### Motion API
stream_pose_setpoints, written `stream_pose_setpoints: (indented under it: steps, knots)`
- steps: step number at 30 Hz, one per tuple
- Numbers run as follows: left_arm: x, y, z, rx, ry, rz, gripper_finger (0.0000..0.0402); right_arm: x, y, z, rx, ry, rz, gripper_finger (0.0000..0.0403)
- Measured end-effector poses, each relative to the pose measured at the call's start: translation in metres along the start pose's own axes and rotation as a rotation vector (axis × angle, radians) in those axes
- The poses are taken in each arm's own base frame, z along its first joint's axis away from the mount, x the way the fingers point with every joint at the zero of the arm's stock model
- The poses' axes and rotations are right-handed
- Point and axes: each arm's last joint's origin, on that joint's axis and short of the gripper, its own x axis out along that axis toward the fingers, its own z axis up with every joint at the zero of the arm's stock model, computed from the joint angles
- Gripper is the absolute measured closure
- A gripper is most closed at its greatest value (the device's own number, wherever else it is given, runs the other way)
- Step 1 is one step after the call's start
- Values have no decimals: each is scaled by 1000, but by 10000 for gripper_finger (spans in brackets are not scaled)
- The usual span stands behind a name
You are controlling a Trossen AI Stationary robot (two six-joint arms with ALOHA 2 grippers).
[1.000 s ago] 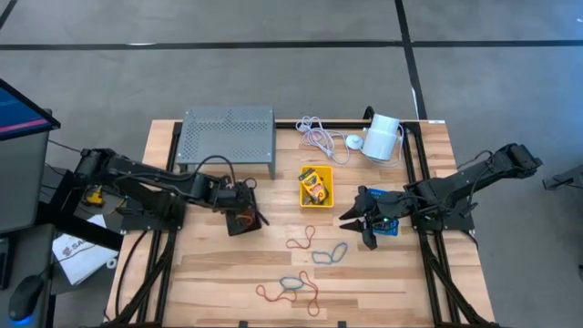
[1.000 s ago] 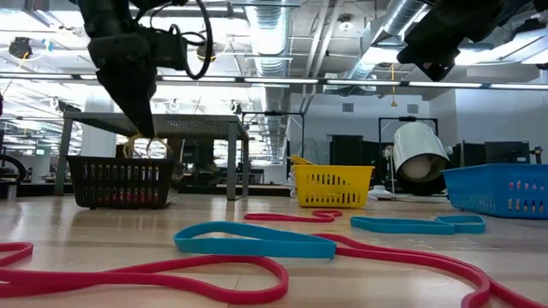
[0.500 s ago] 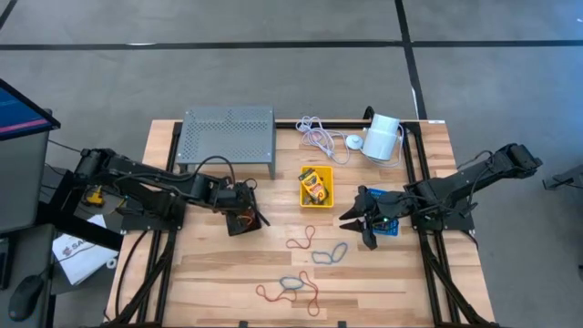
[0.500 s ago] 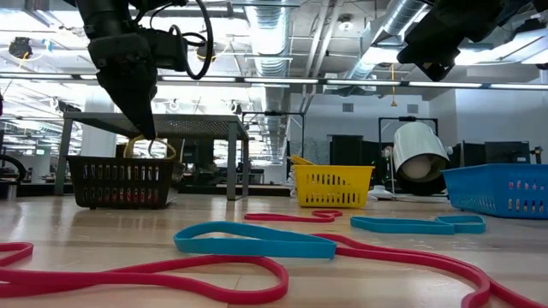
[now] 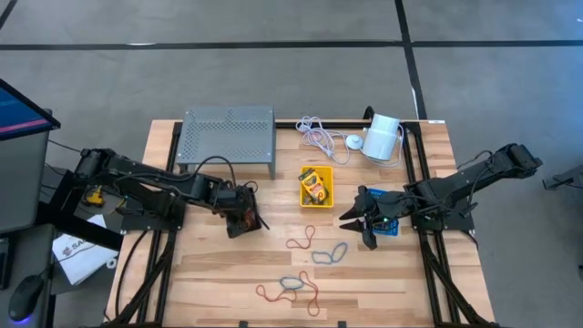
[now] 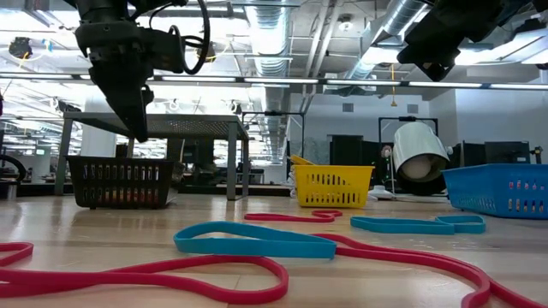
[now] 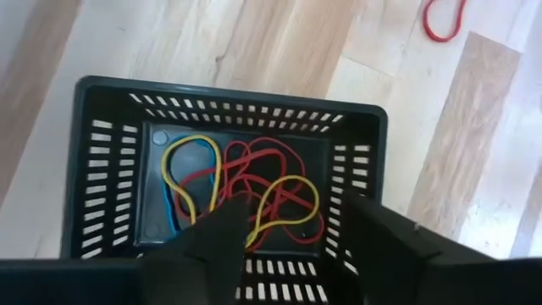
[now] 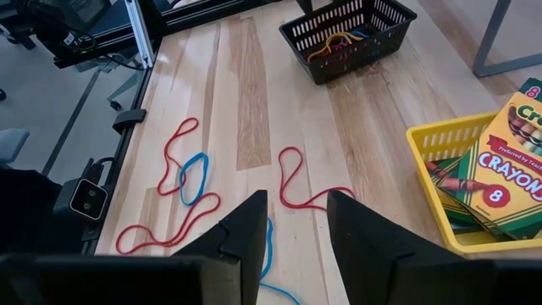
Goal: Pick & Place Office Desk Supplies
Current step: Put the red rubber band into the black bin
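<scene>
The left gripper (image 5: 244, 221) hangs directly above the black bin (image 7: 229, 182), its fingers (image 7: 222, 241) spread with nothing between them — a sensible spot for letting a band fall, since the bin's walls catch whatever drops. Inside the bin lie tangled yellow, red and blue rubber bands (image 7: 246, 195), resting flat on the floor and below the rim. In the high view this bin sits left of centre, just below the grey perforated stand (image 5: 228, 137), so the room above it is hemmed on the upper side but open toward the lower part of the frame.

The right gripper (image 5: 357, 224) waits right of centre, beside the blue bin (image 5: 387, 214), with its fingers (image 8: 246, 237) parted around empty air.

Loose bands remain on the bare wood in the lower middle of the high view: a red loop (image 5: 301, 240), a blue one (image 5: 330, 253), and a blue-and-red cluster (image 5: 290, 288) nearer the bottom edge. They lie apart from the bins, with free table all round — easy approach from above. The yellow bin (image 5: 316, 187), centre, holds crayon boxes (image 8: 508, 178).
</scene>
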Motion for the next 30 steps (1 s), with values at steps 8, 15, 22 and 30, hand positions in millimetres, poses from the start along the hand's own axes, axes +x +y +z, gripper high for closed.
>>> stream_pose_setpoints:
  steps: [8, 15, 22, 30]
  knots:
    - [0, 0, 2, -2, -30, 28, 168, 0, 0, 0, 0, 0, 0, 282]
    - [-27, -31, 42, 23, -370, -393, 191, 0, 0, 0, 0, 0, 0, 282]
    - [-17, -59, 62, 246, -445, -386, 227, 0, 0, -1, -1, 8, -4, 282]
    - [26, -73, 76, 411, -253, -284, 226, 0, -1, -1, 0, 13, -7, 282]
